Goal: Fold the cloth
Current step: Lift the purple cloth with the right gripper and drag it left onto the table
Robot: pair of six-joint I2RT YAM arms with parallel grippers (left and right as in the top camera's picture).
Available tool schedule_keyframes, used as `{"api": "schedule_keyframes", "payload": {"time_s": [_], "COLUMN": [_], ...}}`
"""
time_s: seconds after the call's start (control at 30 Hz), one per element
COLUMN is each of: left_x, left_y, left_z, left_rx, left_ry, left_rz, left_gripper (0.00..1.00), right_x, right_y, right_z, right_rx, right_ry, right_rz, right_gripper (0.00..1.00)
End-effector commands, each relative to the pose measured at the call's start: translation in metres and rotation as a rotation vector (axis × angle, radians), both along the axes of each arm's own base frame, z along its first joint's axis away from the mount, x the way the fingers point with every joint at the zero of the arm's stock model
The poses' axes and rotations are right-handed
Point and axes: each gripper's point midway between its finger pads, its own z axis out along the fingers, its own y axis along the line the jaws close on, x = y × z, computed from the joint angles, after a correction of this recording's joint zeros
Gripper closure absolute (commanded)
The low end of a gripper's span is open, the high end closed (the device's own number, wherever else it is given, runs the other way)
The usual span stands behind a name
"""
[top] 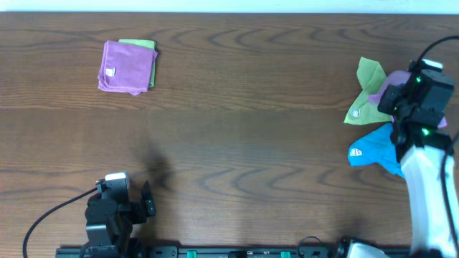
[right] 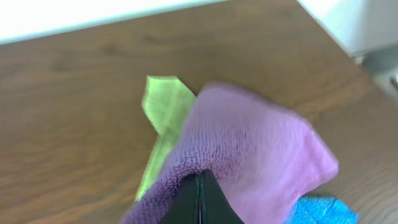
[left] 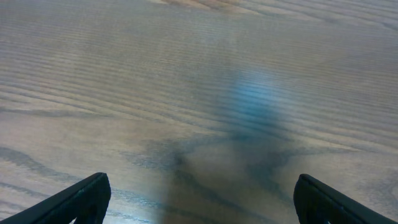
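A pile of loose cloths lies at the table's right edge: a green cloth (top: 364, 89), a purple cloth (top: 389, 84) and a blue cloth (top: 373, 150). My right gripper (top: 399, 99) is over this pile and is shut on the purple cloth (right: 255, 143), pinching a fold of it between its fingers (right: 200, 196). The green cloth (right: 163, 102) shows behind it and the blue cloth (right: 320, 211) at the lower right. My left gripper (top: 147, 204) is open and empty low over bare wood near the front left (left: 199, 199).
A folded purple cloth (top: 128, 67) lies on a folded green one (top: 143, 45) at the back left. The table's right edge and a white surface (right: 354, 25) are close beyond the pile.
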Motion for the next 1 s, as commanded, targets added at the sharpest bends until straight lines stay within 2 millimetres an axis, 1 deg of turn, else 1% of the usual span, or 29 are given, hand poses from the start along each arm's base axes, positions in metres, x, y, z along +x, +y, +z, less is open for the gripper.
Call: {"api": "schedule_keyframes", "payload": {"time_s": [0.0,0.03,0.13,0.17,0.33,0.4,0.43,0.47,0.53,0.63,0.7,0.77,0.8,0.83,0.9,0.97], "left_x": [-0.003,-0.003,-0.003,-0.003,-0.003,-0.003,-0.003,-0.003,-0.003,-0.003,-0.003,-0.003,-0.003,-0.003,-0.003,-0.003], "left_y": [0.000,0.000,0.000,0.000,0.000,0.000,0.000,0.000,0.000,0.000,0.000,0.000,0.000,0.000,0.000,0.000], "left_z": [-0.012,-0.012,-0.012,-0.012,-0.012,-0.012,-0.012,-0.012,-0.012,-0.012,-0.012,-0.012,-0.012,-0.012,-0.012,-0.012], "left_rx": [0.011,0.011,0.011,0.011,0.011,0.011,0.011,0.011,0.011,0.011,0.011,0.011,0.011,0.011,0.011,0.011], "left_ry": [0.036,0.036,0.036,0.036,0.036,0.036,0.036,0.036,0.036,0.036,0.036,0.036,0.036,0.036,0.036,0.036], "left_rz": [-0.011,-0.011,-0.011,-0.011,-0.011,-0.011,-0.011,-0.011,-0.011,-0.011,-0.011,-0.011,-0.011,-0.011,-0.011,-0.011], "left_gripper": [0.05,0.05,0.05,0.05,0.05,0.05,0.05,0.05,0.05,0.05,0.05,0.05,0.05,0.05,0.05,0.05], "right_x": [-0.002,-0.005,-0.009,-0.011,-0.013,-0.015,-0.018,-0.020,-0.025,-0.038,-0.046,-0.052,-0.054,-0.053,-0.044,-0.030], "right_y": [0.028,0.041,0.073,0.091,0.158,0.189,0.209,0.230,0.262,0.320,0.349,0.370,0.378,0.382,0.380,0.365], "right_z": [0.040,0.047,0.056,0.058,0.057,0.059,0.062,0.066,0.073,0.087,0.093,0.097,0.099,0.099,0.093,0.077], "right_rx": [-0.043,-0.040,-0.035,-0.031,0.021,0.056,0.080,0.108,0.153,0.241,0.276,0.296,0.296,0.294,0.284,0.279], "right_ry": [-0.048,-0.045,-0.028,-0.014,-0.006,-0.021,-0.034,-0.054,-0.087,-0.140,-0.154,-0.154,-0.153,-0.148,-0.130,-0.092], "right_rz": [0.089,0.121,0.204,0.253,0.424,0.497,0.549,0.601,0.679,0.822,0.895,0.942,0.959,0.962,0.933,0.861], "right_gripper": [0.99,0.99,0.99,0.99,0.99,0.99,0.99,0.99,0.99,0.99,0.99,0.99,0.99,0.99,0.99,0.99]}}
